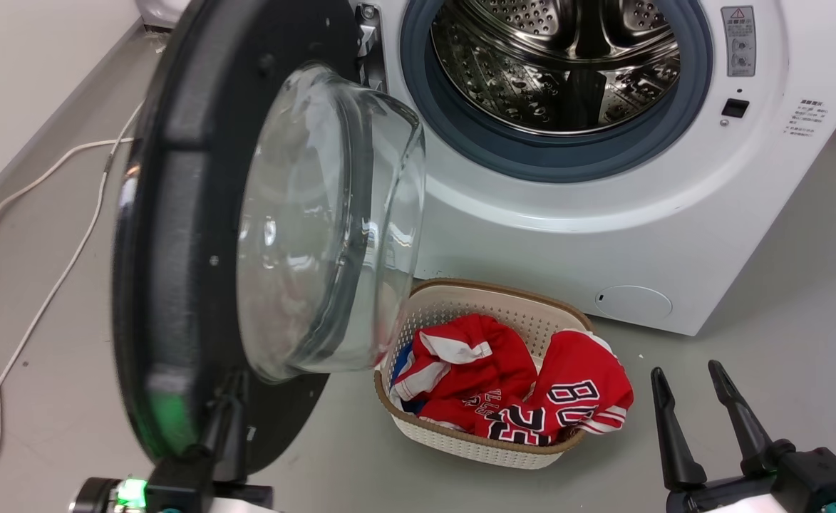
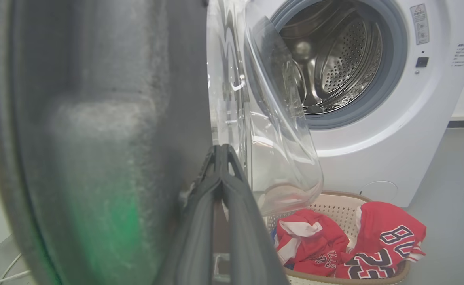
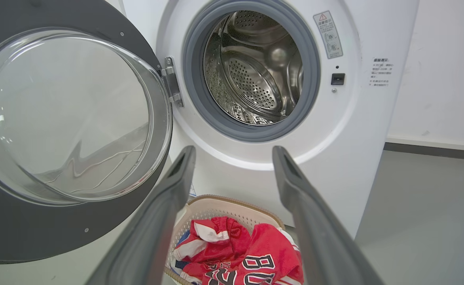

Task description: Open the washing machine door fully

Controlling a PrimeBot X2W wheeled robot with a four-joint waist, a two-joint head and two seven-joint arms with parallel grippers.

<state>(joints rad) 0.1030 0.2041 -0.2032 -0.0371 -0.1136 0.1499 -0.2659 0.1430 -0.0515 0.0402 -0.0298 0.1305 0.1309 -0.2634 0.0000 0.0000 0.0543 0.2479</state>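
The washing machine door (image 1: pixel 175 214), a black disc with a clear glass bowl (image 1: pixel 325 228), stands swung out to the left of the white machine (image 1: pixel 603 235), roughly edge-on to me, held by its metal hinge (image 3: pixel 172 81). The steel drum (image 1: pixel 560 64) is exposed. My left gripper (image 1: pixel 226 399) is shut, its fingers lying against the inner face of the door (image 2: pixel 97 118) near the lower rim, beside the bowl. In the left wrist view the left gripper (image 2: pixel 222 152) has both tips together with nothing between them. My right gripper (image 1: pixel 688 377) hangs open at the lower right, away from the door (image 3: pixel 18 237).
A beige laundry basket (image 1: pixel 460 293) holding red jerseys (image 1: pixel 574 399) sits on the grey floor in front of the machine, just right of the door's lower edge. White cables (image 1: pixel 47 299) run along the floor at left, beside a pale wall (image 1: pixel 18 71).
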